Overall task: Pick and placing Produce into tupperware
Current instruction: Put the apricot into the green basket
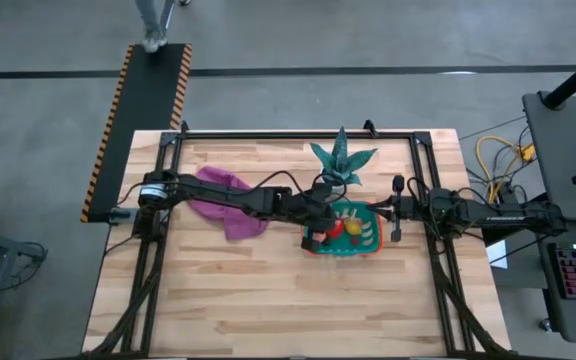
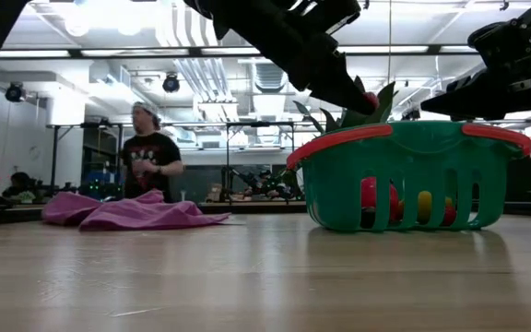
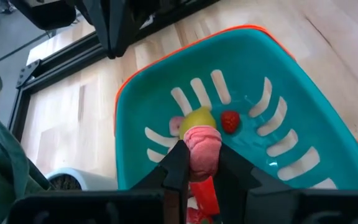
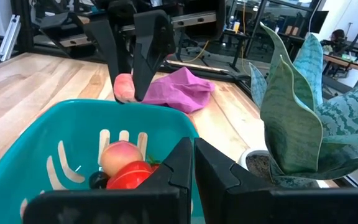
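Left gripper (image 3: 202, 163) first: from my station I see its two dark fingers pinching a small pink toy piece of produce (image 3: 202, 149), holding it above the open top of the teal-green rectangular plastic tub (image 1: 370, 244) with the orange-red rim. From the right wrist camera the same pink piece (image 4: 123, 88) hangs at those fingertips just over the tub's far rim (image 4: 73, 109).

Going by size from here, the light wooden slat table (image 1: 268, 300) carries everything. Across it the left arm reaches in over a crumpled purple cloth (image 1: 223, 200) that lies on the wood well to the tub's left. Behind the tub stands a green spiky-leaved plant in a white pot (image 1: 340, 160), just beside the tub's back edge. The tub itself sits near the table's middle, pale slits cut through its walls.

Right gripper (image 4: 193, 163) waits at the tub's right side, fingers pressed together on nothing.

Inside the tub I can make out a peach-orange round fruit (image 4: 120, 155), a red rounded piece (image 4: 132, 177), a yellow pear-like piece (image 3: 197, 117) and a small red strawberry (image 3: 230, 121).

Beyond the table, a person in a dark shirt (image 2: 150, 157) stands in the room.
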{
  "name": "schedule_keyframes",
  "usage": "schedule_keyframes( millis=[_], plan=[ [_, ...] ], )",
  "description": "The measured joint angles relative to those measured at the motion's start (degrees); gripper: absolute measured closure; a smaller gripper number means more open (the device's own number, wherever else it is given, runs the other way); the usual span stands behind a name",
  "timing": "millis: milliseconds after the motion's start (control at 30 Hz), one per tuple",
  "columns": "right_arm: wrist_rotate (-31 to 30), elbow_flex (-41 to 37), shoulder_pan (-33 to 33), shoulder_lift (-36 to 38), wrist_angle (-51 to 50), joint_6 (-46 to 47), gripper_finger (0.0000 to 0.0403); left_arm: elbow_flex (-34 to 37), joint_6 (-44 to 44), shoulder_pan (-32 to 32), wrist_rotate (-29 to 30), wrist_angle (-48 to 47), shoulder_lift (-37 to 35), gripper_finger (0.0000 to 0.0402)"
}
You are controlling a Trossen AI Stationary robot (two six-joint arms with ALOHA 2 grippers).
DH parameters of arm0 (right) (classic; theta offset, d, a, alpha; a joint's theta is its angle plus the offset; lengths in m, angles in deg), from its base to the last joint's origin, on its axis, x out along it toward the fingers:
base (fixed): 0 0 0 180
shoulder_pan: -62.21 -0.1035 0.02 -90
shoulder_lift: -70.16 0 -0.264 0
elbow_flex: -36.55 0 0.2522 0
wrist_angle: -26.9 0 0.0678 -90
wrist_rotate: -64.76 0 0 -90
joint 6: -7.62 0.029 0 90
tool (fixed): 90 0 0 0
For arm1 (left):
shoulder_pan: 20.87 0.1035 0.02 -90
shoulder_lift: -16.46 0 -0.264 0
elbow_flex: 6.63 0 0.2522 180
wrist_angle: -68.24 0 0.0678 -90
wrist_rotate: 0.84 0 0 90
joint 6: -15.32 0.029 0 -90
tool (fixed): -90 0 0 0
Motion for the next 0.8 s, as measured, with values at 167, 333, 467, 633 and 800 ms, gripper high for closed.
schedule_keyframes(
  millis=[167,333,467,633,800],
  plan=[
    [0.00,0.00,0.00,0.02,0.02,0.00,0.0394,0.03,0.00,0.00,-0.02,0.16,0.00,0.0368],
    [0.00,0.00,0.00,0.02,0.02,0.02,0.0394,0.16,-0.06,0.00,-0.20,0.19,0.00,0.0368],
    [0.00,0.00,0.00,0.02,0.02,0.00,0.0394,0.38,-0.09,-0.04,-0.66,0.24,0.00,0.0368],
    [0.00,0.00,0.01,0.02,0.03,-0.02,0.0394,1.32,-0.35,-0.07,-0.82,0.65,0.00,0.0368],
    [0.00,0.00,0.02,0.02,0.02,-0.04,0.0394,1.60,-4.19,-0.14,-0.92,0.95,0.00,0.0368]
  ],
)
